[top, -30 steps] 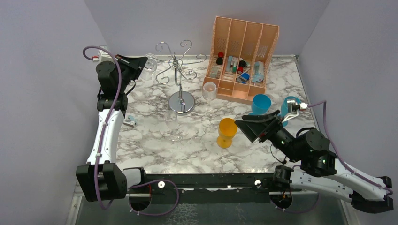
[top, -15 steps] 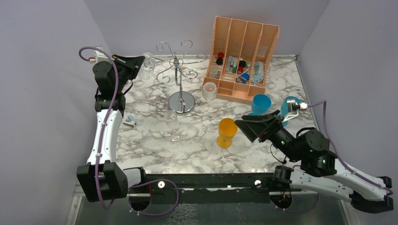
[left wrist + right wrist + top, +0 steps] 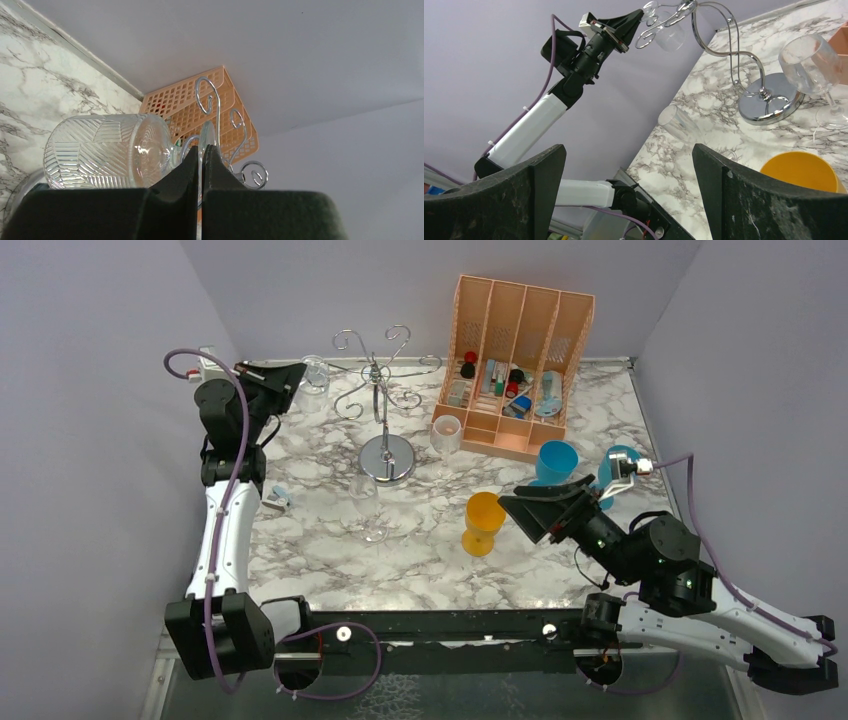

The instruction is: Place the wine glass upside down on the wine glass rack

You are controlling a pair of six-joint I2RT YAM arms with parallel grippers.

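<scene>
The left pincer [image 3: 290,375] was up at the back-left corner, its two fingers squeezed nearly together on the flat foot of the wine glass [image 3: 316,373]. From the left wrist camera the ribbed bowl of the wine glass [image 3: 107,150] lay off to one side of the left pincer [image 3: 201,150]. Gripping by the foot looked sensible to me, since it left the stem free to slide into a scroll arm of the wine glass rack [image 3: 380,390]. The glass hung just beside the rack's left-hand curls, clear of the table [image 3: 330,560].

The right pincer [image 3: 545,510] hovered near the orange cup [image 3: 484,520], its fingers spread wide and holding nothing. I took it to be parked out of the way.

Some things I could not make out. The foot of the glass was pinched between the dark fingertips, but I could not say whether the stem had reached a scroll of the rack [image 3: 215,100]. From overhead the clear glass almost vanished against the marble. The orange organiser [image 3: 520,320] was cluttered with small items too tiny to name.
</scene>
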